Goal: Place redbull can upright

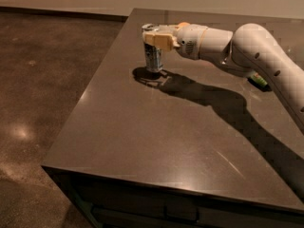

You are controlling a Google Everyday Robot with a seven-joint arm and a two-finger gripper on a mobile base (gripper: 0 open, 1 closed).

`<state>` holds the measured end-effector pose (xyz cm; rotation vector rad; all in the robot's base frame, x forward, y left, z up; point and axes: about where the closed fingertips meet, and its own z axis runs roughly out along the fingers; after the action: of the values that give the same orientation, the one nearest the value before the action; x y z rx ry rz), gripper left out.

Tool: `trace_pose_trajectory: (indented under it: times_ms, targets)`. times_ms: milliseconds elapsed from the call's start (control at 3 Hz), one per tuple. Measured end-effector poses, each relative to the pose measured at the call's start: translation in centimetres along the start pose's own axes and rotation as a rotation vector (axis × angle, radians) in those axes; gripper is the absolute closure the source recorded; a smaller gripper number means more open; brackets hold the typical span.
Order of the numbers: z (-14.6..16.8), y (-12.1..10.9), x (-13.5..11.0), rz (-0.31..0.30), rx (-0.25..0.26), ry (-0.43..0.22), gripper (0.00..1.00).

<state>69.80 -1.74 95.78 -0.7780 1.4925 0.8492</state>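
The redbull can stands upright on the dark table, near its far left edge, with its shadow at its base. It is slim, with blue and silver sides. My gripper reaches in from the right on the white arm. Its cream fingers are closed around the can's top. The can's base looks to be at the table surface.
A green snack bag lies on the table at the right, partly hidden behind the arm. The table's left edge runs close to the can, with brown floor beyond it. The arm's shadow crosses the table's middle and right.
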Motion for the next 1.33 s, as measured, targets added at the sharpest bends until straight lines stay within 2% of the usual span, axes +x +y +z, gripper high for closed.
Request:
trace_pose_trajectory:
  times_ms: [333, 1333]
  targets:
    - [-0.2, 0.1, 0.4, -0.006, 0.017, -0.028, 0.81]
    - [-0.8, 0.2, 1.5, -0.025, 0.047, -0.082, 0.12]
